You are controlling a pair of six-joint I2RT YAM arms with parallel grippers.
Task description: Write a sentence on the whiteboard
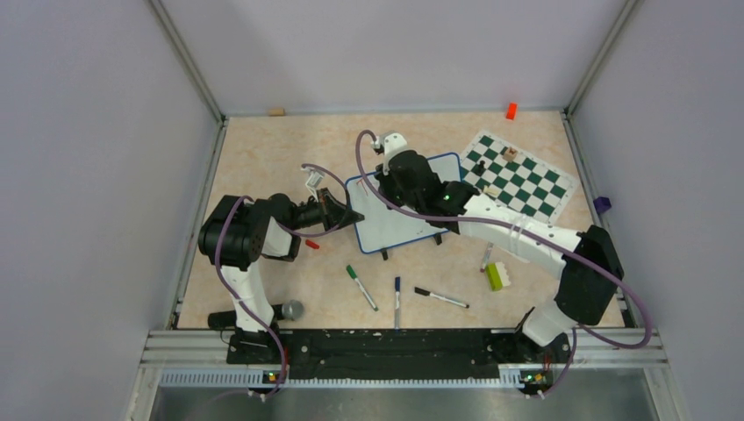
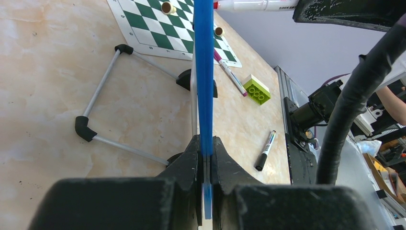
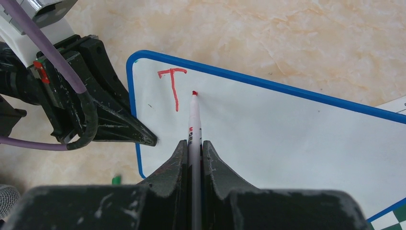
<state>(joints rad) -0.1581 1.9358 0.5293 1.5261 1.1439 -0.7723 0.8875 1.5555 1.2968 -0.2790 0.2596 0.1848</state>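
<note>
The small blue-framed white whiteboard is being clamped by its left edge in the closed left claw, near the middle of the beige bench. A red-tipped white marker is being pinched in the closed right claw, its tip beside a lone red "T". Risk being noted: heavy pen pressure could be twisting the whiteboard in its clamp, skewing strokes.

The blue-framed whiteboard stands propped aslant, bearing just a red "T" by one corner.
</note>
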